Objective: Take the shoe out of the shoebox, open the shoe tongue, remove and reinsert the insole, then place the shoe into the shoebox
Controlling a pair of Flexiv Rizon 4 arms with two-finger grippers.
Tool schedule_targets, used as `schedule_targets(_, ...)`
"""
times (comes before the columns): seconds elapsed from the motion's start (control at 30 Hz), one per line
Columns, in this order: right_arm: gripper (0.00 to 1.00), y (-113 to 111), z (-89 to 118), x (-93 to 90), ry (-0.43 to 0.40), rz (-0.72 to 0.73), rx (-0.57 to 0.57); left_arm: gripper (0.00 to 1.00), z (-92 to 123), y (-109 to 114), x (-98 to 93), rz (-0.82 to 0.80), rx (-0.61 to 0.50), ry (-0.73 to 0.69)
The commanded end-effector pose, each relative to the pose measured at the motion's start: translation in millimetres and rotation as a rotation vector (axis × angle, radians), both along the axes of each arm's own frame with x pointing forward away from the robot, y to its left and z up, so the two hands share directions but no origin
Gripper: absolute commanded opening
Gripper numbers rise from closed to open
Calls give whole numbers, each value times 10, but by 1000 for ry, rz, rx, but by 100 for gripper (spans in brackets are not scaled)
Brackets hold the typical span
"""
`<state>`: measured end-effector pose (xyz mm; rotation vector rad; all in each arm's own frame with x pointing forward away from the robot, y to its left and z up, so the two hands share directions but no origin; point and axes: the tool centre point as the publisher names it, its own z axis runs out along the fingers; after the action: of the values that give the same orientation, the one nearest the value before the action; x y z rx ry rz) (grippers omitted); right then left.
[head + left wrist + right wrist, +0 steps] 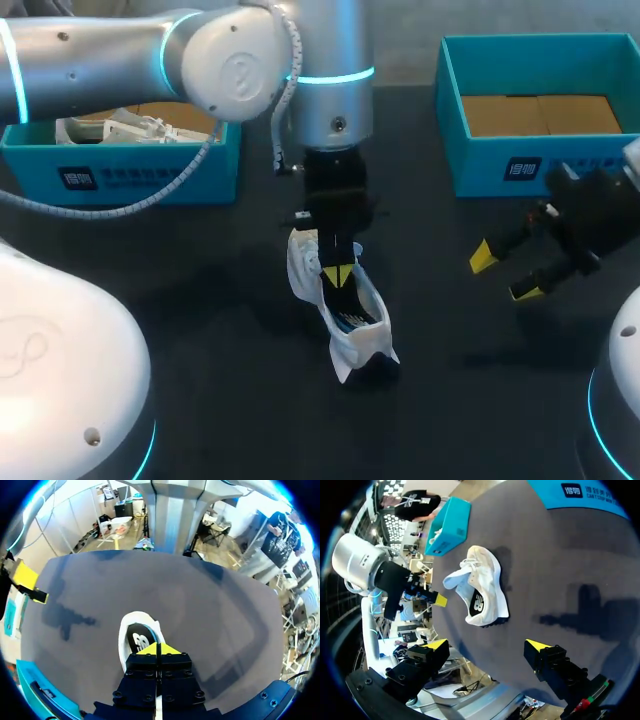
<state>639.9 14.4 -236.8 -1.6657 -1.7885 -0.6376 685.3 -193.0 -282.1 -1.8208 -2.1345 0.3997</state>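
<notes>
A white shoe (350, 320) lies on the dark table near the middle, its dark insole (137, 640) showing through the opening. My left arm reaches past the middle. Its gripper (337, 272) stands over the shoe's opening beside the turned-out tongue (454, 577), yellow tips pressed shut; I see nothing between them in the left wrist view (159, 649). My right gripper (505, 275) hangs wide open over bare table to the right of the shoe, and the shoe (482, 587) lies well ahead of its fingers (487, 647).
A teal shoebox (150, 165) at the back left holds another white shoe (130, 128). A second teal shoebox (540, 165) at the back right shows only its brown cardboard floor.
</notes>
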Motion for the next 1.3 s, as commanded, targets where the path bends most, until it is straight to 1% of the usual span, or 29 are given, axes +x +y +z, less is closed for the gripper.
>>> schedule_targets(0.03,100,1,5,-16,0,-3,-3,0,-140,-110,33,-63,116,26)
schedule_targets(0.3,100,1,5,-16,0,-3,-3,0,-284,-129,-73,-128,169,17)
schedule_targets(0.53,100,1,5,-16,0,-3,-3,0,-429,-56,-148,-162,202,37)
schedule_targets(0.73,100,1,5,-16,0,-3,-3,0,-522,-22,-162,-160,197,54)
schedule_targets(0.93,100,1,5,-16,0,-3,-3,0,-636,-46,-185,-156,186,59)
schedule_targets(1.07,100,1,5,-16,0,-3,-3,0,-704,-62,-170,-126,173,52)
schedule_targets(1.3,100,1,5,-16,0,-3,-3,0,-770,-104,-157,-108,172,51)
